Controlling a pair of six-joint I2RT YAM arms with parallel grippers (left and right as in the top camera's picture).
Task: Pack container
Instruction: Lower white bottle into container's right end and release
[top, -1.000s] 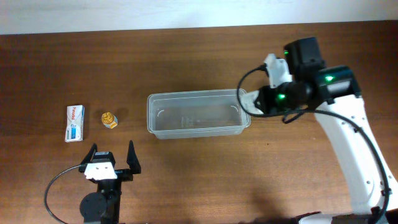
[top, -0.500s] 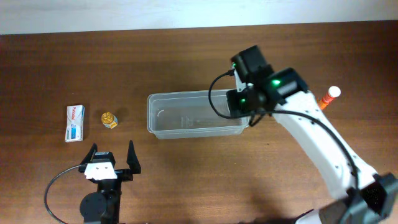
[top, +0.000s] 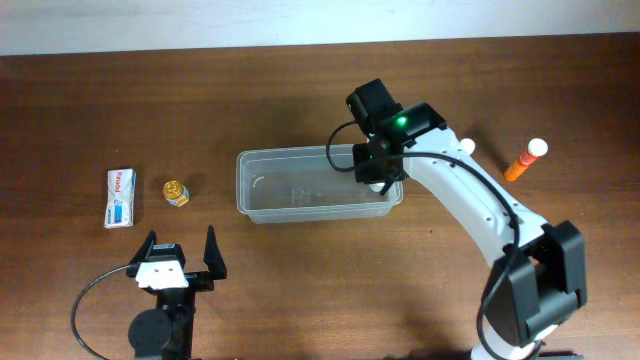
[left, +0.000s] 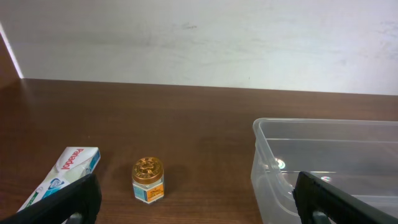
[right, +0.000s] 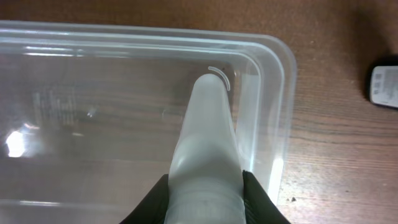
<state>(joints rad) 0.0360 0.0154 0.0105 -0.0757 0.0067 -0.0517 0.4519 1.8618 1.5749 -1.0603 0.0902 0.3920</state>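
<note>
The right gripper clamps a white bottle just inside the container's right rim. The left gripper stands wide apart, empty, near-left.

Containers: one, a clear plastic container.
Bottles: three, a pale bottle, an orange bottle with a white cap and another white-capped bottle.
Jars: one, a small jar with a gold lid.
Boxes: one, a Panadol box.
Grippers: two, the left gripper and the right gripper.
Tables: one, a brown wooden table.
</note>
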